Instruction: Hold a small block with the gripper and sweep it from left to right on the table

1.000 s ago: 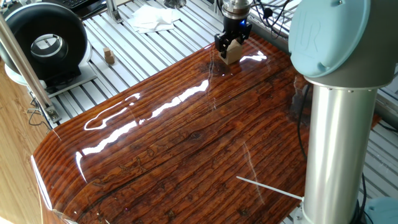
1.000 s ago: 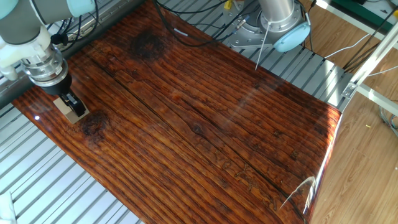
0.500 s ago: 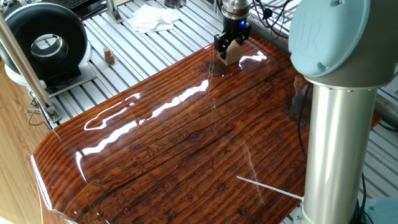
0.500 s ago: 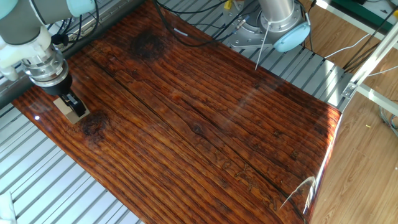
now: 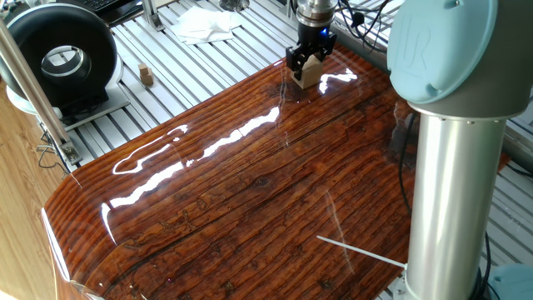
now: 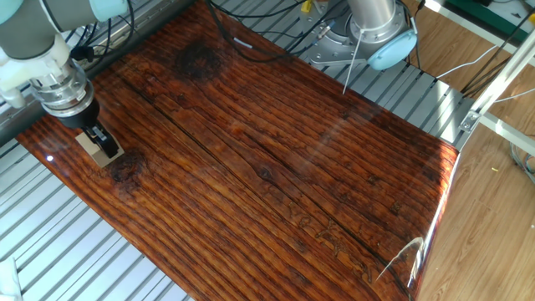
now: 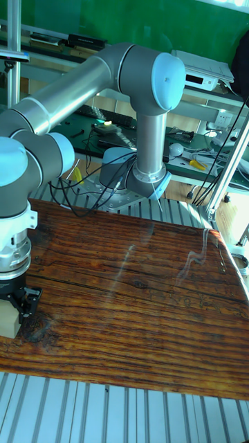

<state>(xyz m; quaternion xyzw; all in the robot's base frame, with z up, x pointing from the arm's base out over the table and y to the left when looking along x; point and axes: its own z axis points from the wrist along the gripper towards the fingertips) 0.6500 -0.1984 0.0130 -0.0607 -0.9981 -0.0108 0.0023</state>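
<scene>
The end effector (image 6: 98,142), pinching the small block (image 6: 101,150) at the table's (image 6: 276,159) edge, presses it down for sweeping.

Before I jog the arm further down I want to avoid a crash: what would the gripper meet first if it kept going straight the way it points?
The gripper points straight down, shut on the small block. The block would press into the table first; it looks to be already resting on it or nearly so.

Arm bent low over the bench's left edge

The tool (image 7: 14,308) clamps the small block (image 7: 8,322), which rests on the glossy bench (image 7: 138,311) near its left front corner.
</scene>
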